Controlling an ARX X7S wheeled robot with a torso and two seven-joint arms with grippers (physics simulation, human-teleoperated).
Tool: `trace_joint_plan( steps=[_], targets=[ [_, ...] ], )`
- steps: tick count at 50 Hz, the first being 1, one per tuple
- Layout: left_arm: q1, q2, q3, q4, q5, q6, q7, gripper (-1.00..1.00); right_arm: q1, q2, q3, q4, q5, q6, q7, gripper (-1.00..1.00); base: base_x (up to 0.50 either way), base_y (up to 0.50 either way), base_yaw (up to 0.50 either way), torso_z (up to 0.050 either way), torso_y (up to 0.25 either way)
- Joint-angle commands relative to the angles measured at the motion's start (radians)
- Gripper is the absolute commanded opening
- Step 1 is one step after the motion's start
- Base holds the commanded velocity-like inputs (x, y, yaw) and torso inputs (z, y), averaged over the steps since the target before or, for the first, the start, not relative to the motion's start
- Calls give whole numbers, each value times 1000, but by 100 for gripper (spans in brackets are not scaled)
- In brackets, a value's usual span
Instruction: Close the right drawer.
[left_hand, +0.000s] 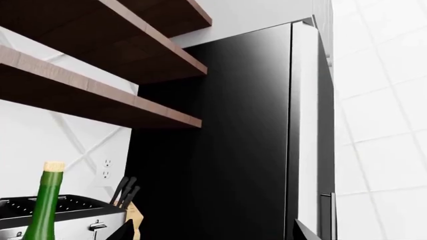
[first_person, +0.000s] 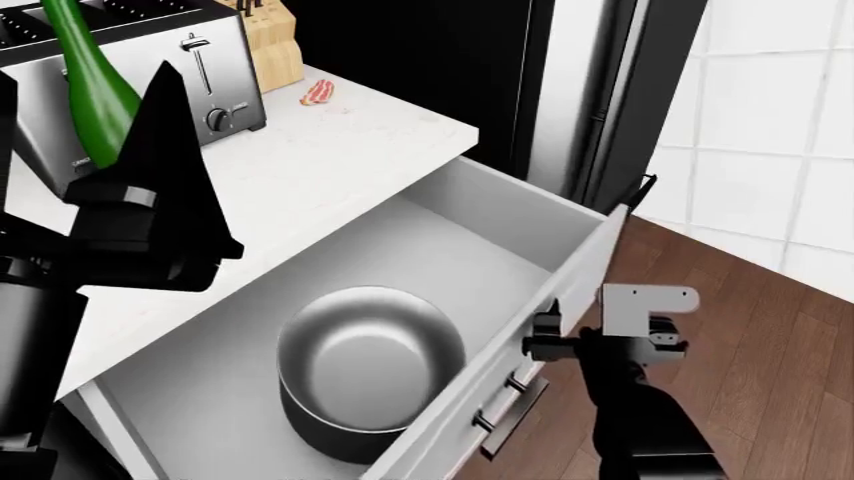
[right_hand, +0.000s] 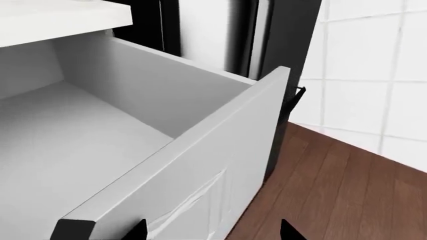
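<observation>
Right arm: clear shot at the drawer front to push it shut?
Probably yes. The right tool already sits at the outer face of the open drawer front, above the handle, with only bare floor behind it.

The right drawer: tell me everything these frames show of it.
The right drawer, a wide white drawer with a plain light grey inside, stands pulled far out from under the white countertop. Its front carries a framed panel, seen in the right wrist view, and a short black bar handle. A round steel pot sits inside it. The right gripper is at the outer face of the front, near its top edge; whether it touches cannot be told.
</observation>
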Motion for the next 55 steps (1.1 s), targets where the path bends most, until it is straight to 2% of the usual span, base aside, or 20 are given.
trace_joint_plan(
  steps=[1,55],
  targets=[
    [11,-2,3,-4,8,8,4,100,47,-25,-56,39,72,-31,-49,100,0,0,0,0,0],
    [28,-9,4,-11,13,22,10,100,248,-72,-180,384,95,-207,-137,100,0,0,0,0,1]
  ],
)
